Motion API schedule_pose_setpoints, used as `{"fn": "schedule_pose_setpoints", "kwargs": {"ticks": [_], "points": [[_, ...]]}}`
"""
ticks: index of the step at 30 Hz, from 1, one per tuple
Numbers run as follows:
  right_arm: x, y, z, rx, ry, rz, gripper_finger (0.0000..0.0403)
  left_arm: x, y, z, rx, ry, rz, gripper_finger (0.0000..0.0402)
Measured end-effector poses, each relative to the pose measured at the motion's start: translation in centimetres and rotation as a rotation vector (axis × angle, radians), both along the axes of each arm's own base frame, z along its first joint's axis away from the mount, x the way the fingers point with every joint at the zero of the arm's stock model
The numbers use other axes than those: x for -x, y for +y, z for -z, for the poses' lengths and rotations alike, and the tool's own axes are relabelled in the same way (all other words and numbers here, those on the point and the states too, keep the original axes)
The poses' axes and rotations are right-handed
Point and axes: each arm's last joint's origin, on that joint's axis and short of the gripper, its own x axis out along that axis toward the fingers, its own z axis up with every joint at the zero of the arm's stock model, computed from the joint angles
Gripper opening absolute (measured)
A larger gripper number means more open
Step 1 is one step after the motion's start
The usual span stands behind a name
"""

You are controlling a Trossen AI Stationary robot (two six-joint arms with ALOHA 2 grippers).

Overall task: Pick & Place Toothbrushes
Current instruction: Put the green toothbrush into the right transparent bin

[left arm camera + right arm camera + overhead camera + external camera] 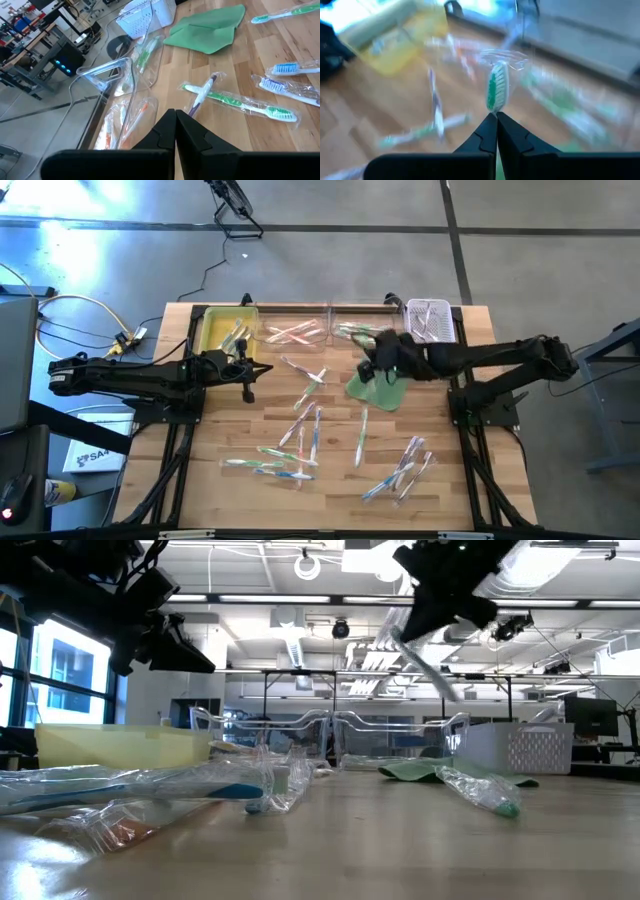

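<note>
Many wrapped toothbrushes lie scattered flat on the wooden table, with more near the right near corner. My right gripper hovers above the flat green cloth, shut on a green-bristled toothbrush in a clear wrapper. In the low view it is high above the table. My left gripper hangs in the air near the yellow tray, shut and holding nothing; its closed fingers point toward a green toothbrush and a purple one crossing it. My right gripper pinches the wrapped toothbrush just behind its bristle head, between the two fingertips. The head sticks out beyond the fingers. In the low view the rest of the toothbrush slants down below the gripper, lifted clear of the table and the cloth.
Along the far edge stand the yellow tray, two clear trays holding some toothbrushes, and a white slotted basket. The green cloth lies right of the table's middle. Bare wood shows at the table's left side and near edge.
</note>
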Motion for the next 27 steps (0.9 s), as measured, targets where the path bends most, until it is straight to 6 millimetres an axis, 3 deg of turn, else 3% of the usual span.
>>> {"fn": "schedule_pose_setpoints", "kwargs": {"ticks": [6,11,18,27], "points": [[-0.4,-3.7,-1.6,0.236,-0.009,-0.016,0.0002,0.0,0.0,0.0,0.000,0.001,0.000,0.0005],[0.3,-6.5,-1.9,0.388,0.130,0.033,0.0002,0.0,0.0,0.0,0.000,0.000,0.000,0.0005],[0.0,-10.3,0.2,0.460,0.333,0.031,0.0002,0.0,0.0,-0.1,-0.005,-0.012,-0.009,0.0005],[-1.4,-14.0,4.5,0.475,0.533,-0.176,0.0002,0.0,0.0,-0.1,-0.006,-0.014,-0.013,0.0005]]}}
